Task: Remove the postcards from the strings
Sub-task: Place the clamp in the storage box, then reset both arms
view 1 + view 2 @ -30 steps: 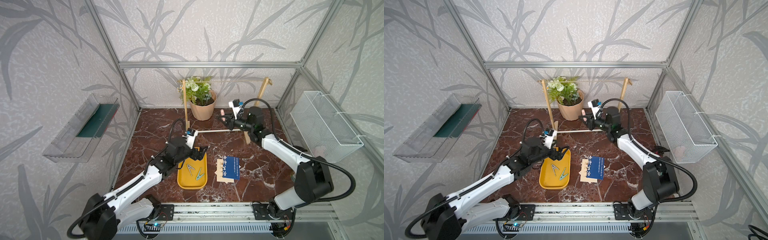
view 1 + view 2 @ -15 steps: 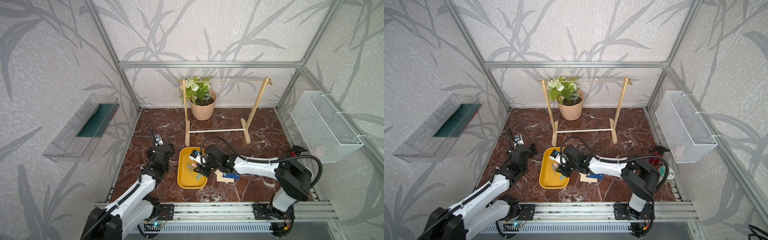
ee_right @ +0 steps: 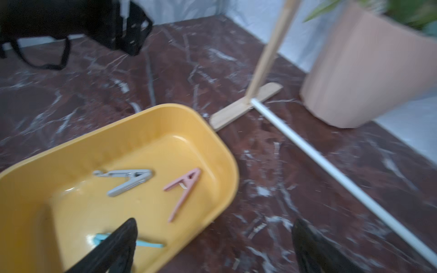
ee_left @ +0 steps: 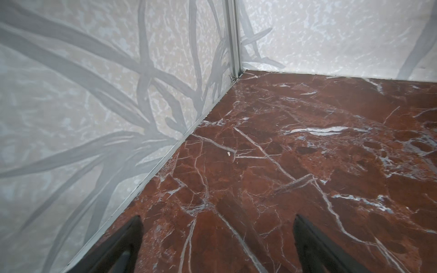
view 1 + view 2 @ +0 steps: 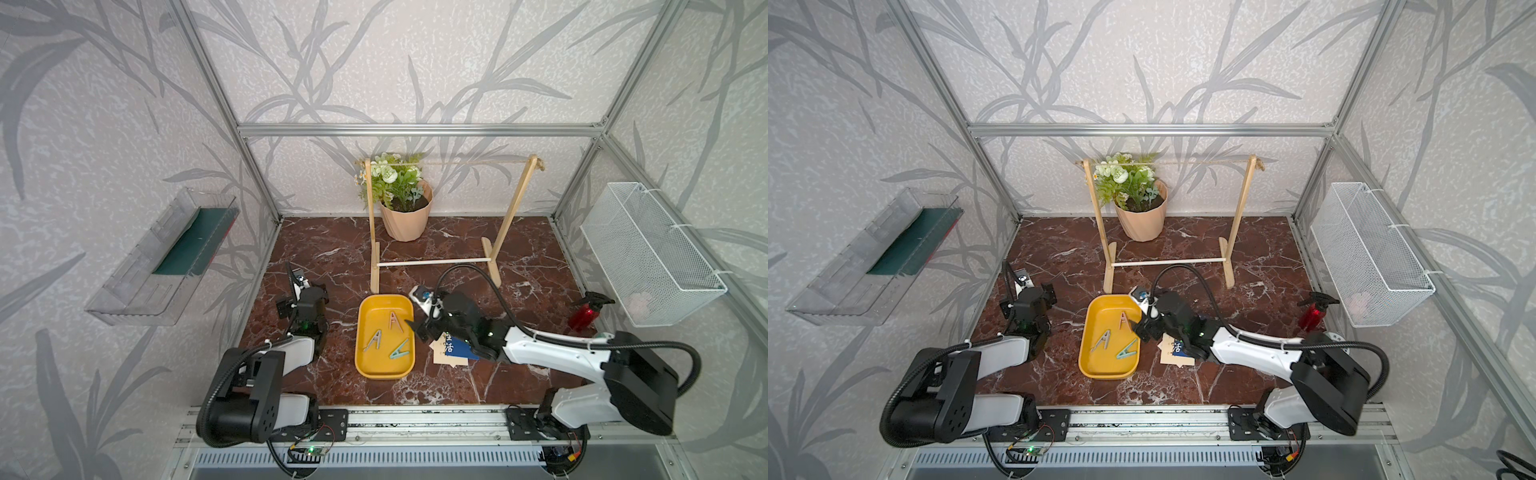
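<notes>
The postcards (image 5: 451, 351) lie stacked on the marble floor just right of the yellow tray, dark blue one on top, partly under my right arm; they also show in the other top view as postcards (image 5: 1177, 351). The string (image 5: 449, 163) runs bare between the rack's post tops. My right gripper (image 5: 419, 327) (image 3: 212, 227) hangs open and empty over the tray's right rim. My left gripper (image 5: 302, 300) (image 4: 217, 227) is open and empty near the left wall, over bare floor.
The yellow tray (image 5: 361, 328) holds a pink peg (image 5: 393, 321), a grey peg (image 5: 374, 340) and a teal peg (image 5: 400, 348). The wooden rack (image 5: 513, 216) stands behind it, a plant pot (image 5: 405, 216) beyond. A red spray bottle (image 5: 584, 313) and wire basket (image 5: 648, 253) are at the right.
My right gripper came down from the string to the tray and opened; a pink peg now lies in the tray. My left arm drew back from the tray toward the left wall.
</notes>
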Controlling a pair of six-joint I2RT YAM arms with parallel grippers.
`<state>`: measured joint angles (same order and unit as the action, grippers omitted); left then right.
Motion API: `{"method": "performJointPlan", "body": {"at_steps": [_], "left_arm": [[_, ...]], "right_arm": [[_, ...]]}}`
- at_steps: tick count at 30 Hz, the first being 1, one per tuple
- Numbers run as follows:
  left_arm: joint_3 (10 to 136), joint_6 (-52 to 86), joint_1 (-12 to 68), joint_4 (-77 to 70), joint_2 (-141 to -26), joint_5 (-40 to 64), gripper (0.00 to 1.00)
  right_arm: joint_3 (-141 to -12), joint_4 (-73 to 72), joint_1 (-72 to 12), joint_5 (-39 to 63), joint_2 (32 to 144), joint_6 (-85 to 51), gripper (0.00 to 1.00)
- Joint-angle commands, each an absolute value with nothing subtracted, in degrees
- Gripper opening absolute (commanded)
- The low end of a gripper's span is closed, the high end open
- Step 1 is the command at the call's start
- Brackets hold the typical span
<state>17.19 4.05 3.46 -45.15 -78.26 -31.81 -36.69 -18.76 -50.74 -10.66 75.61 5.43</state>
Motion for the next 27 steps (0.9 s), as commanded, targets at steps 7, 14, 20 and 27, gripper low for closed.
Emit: {"method": "performJointPlan", "body": {"at_steps": [7, 14, 20, 27], "left_arm": [[14.57, 4.2, 0.32, -66.51, -89.16, -17.27, 1.0], [19.14, 4.09, 0.13, -59.42, -90.11, -18.15, 0.99], [20.79, 2.93, 0.25, -56.39, -90.12, -16.24, 0.99], [20.82, 2.87, 0.26, -56.31, -90.17, -16.05, 0.99]], "right_arm": [[-23.8, -22.57, -22.72, -21.46, 61.25, 1.95, 0.99], [-15.17, -39.87, -9.19, -14.07, 68.14, 3.92, 0.99], [-18.08, -50.33, -6.75, -6.29, 79.3, 3.54, 0.99], [-20.72, -52.04, -5.64, -4.63, 87.63, 2.41, 0.99]]}}
